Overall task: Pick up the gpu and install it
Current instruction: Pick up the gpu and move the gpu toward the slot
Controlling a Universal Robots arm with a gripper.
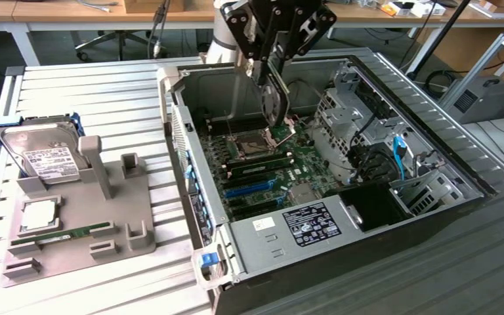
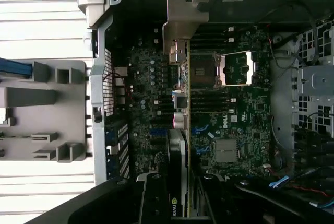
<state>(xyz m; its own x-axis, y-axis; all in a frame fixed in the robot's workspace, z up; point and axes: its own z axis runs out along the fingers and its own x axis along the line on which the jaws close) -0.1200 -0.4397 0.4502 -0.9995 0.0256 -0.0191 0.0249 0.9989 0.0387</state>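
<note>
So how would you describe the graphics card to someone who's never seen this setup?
Find the open computer case. Over its green motherboard hangs the robot's end effector, gripping the graphics card, a thin dark card held on edge. Unlike the hard drive and memory stick, parked in the grey holder beside the case, it's the only part being held.

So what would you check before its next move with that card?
1. Grip of the jaws on the dark gpu card with a silver end bracket: ok.
2. Card hanging over the green motherboard inside the open grey computer case: ok.
3. Card seated in a slot: not ok, hangs above the board.
4. Card edge lined up with a slot: cannot tell.
5. Aside on the grey holder, the silver hard drive and green memory stick: ok.
</note>
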